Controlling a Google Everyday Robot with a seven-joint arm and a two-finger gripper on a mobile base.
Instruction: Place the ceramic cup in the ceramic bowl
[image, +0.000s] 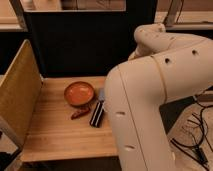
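The ceramic bowl (79, 93), orange-brown inside with a darker rim, sits on the wooden table (55, 135) near its back middle. The ceramic cup does not show; it is hidden or out of view. My gripper is not in view. Only the big white arm (150, 100) shows; it fills the right side of the view and covers the table's right part.
A dark oblong object (96, 114) and a small reddish-brown object (80, 114) lie just in front of the bowl. A small blue-grey block (101, 95) sits right of the bowl, by the arm. A yellow side panel (17, 95) stands at the left, a dark back wall (75, 45) behind.
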